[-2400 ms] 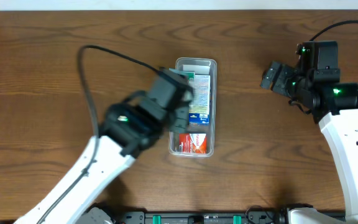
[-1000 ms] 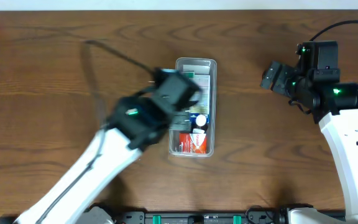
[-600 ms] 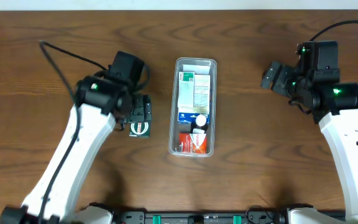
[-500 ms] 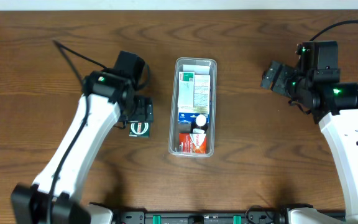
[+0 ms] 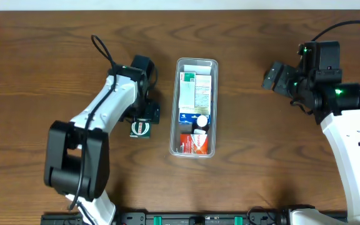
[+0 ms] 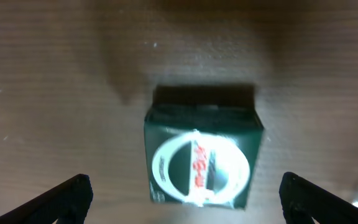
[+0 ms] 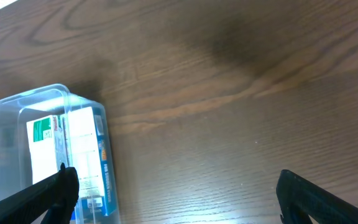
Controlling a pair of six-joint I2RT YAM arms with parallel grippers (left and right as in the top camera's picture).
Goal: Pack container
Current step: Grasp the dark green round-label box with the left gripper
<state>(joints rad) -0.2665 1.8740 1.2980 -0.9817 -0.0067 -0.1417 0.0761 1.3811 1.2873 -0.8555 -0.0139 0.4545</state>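
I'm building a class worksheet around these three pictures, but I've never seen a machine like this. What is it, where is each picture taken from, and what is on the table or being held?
These are two robot arms working at a wooden table. One picture looks straight down from a fixed camera above. The other two come from small cameras on each arm's wrist, so the dark shapes in their bottom corners are that arm's own fingers.

In the middle lies a long clear plastic container, already holding several small boxes, including a red packet. Just to its left a dark green box sits on the table.

The left tool hovers open over that green box, with a finger on either side but not touching it. The right tool is open too, off to the side. Neither holds anything.
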